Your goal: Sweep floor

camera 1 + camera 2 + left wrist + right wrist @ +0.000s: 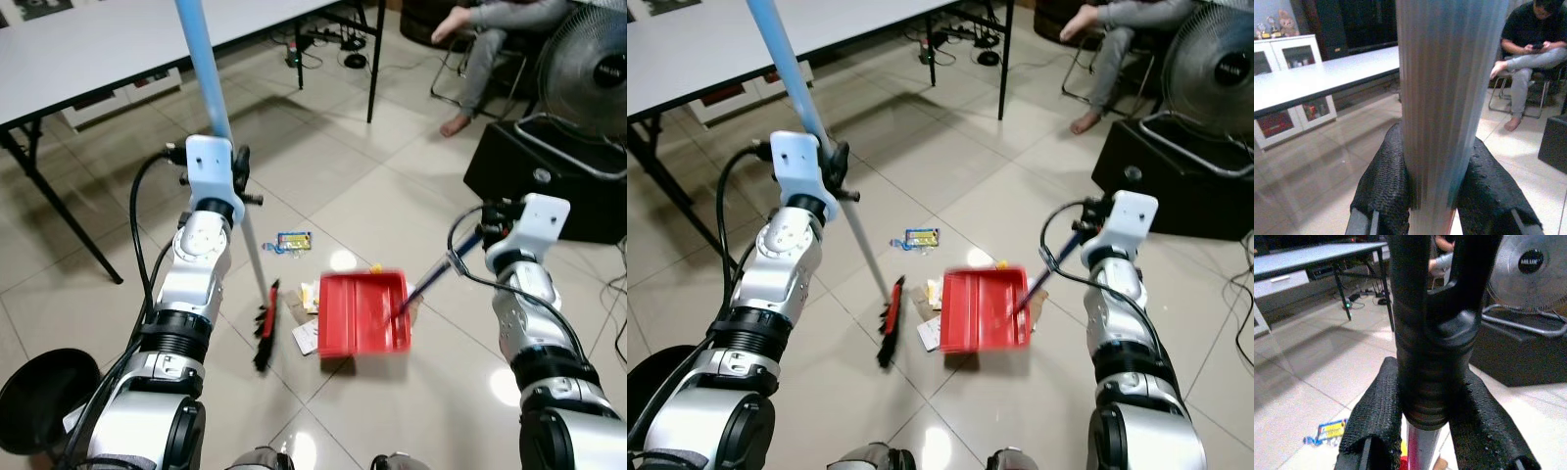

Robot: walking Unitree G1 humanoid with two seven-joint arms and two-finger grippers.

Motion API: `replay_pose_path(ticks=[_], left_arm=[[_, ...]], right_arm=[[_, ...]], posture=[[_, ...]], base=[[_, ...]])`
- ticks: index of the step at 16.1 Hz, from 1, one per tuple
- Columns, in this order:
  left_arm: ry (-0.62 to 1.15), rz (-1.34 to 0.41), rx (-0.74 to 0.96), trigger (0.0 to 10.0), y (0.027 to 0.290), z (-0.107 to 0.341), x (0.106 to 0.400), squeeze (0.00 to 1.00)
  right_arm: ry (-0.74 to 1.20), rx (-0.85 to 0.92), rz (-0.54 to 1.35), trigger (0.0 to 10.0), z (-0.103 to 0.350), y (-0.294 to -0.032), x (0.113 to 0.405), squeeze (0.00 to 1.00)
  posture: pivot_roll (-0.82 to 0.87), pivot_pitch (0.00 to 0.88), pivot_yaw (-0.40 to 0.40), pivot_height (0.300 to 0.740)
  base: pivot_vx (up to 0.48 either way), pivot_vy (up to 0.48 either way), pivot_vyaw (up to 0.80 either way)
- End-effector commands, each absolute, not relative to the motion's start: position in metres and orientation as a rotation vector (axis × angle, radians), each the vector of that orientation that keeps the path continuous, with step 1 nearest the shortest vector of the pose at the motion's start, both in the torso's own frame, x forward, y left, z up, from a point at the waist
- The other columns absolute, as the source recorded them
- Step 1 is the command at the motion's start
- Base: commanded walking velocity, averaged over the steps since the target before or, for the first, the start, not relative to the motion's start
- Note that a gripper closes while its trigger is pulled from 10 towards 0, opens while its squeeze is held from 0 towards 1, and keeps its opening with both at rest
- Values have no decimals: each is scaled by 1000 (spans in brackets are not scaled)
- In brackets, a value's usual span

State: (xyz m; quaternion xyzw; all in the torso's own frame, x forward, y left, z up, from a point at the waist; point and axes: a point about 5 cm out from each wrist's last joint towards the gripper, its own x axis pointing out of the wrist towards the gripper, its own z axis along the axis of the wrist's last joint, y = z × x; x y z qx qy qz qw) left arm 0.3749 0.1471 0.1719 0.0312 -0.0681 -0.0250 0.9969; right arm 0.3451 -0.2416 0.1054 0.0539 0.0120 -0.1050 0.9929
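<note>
While the broom [265, 323] stands with its red-and-black head on the tiles just left of the red dustpan [361, 313], the head view has the left gripper [238, 176] clamped on the pale blue pole and the right gripper [487, 227] holding the dustpan's dark handle, pan mouth turned toward the brush. Scraps of paper [307, 338] lie between brush and pan, and a blue-yellow wrapper [293, 241] sits a little beyond on the floor. Over to the left wrist view: both fingers [1383, 186] squeezed tight around the ribbed pole. Right wrist view: fingers [1374, 416] closed on the black grip. The step looks like gathering litter into the pan; next, a short stroke toward the pan, which must stay flat.
</note>
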Motion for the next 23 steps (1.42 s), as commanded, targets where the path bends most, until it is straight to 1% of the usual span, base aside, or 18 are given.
replay_pose_path(ticks=[1, 3, 5, 8, 9, 14, 17, 23], left_arm=[[-199, -46, 69, 10000, 149, 186, 377, 0], [-192, -50, 67, 10000, 148, 183, 376, 0], [-188, -55, 68, 10000, 147, 180, 376, 0], [-183, -56, 67, 10000, 147, 178, 375, 0], [-181, -55, 67, 10000, 148, 177, 375, 0], [-176, -60, 68, 10000, 147, 174, 373, 0], [-173, -64, 68, 10000, 147, 174, 373, 0], [-171, -64, 67, 10000, 146, 174, 373, 0]], right_arm=[[1, 109, -244, 10000, 111, -251, 344, 0], [12, 102, -255, 10000, 108, -256, 340, 0], [11, 107, -248, 10000, 108, -255, 340, 0], [9, 114, -231, 10000, 108, -249, 342, 0], [5, 111, -232, 10000, 108, -249, 342, 0], [12, 126, -224, 10000, 105, -240, 343, 0], [12, 131, -216, 10000, 105, -240, 344, 0], [1, 132, -232, 10000, 106, -241, 343, 0]], posture=[[-79, 36, 44, 740], [-85, 34, 45, 740], [-86, 31, 48, 740], [-84, 28, 50, 740], [-84, 23, 53, 740], [-83, 16, 57, 740], [-85, 15, 59, 740], [-84, 27, 60, 740]], base=[[0, 0, 0], [0, 0, 0], [0, 0, 0], [0, 0, -575], [0, 0, 0], [262, 0, 0], [274, 0, -533], [279, 0, 0]])
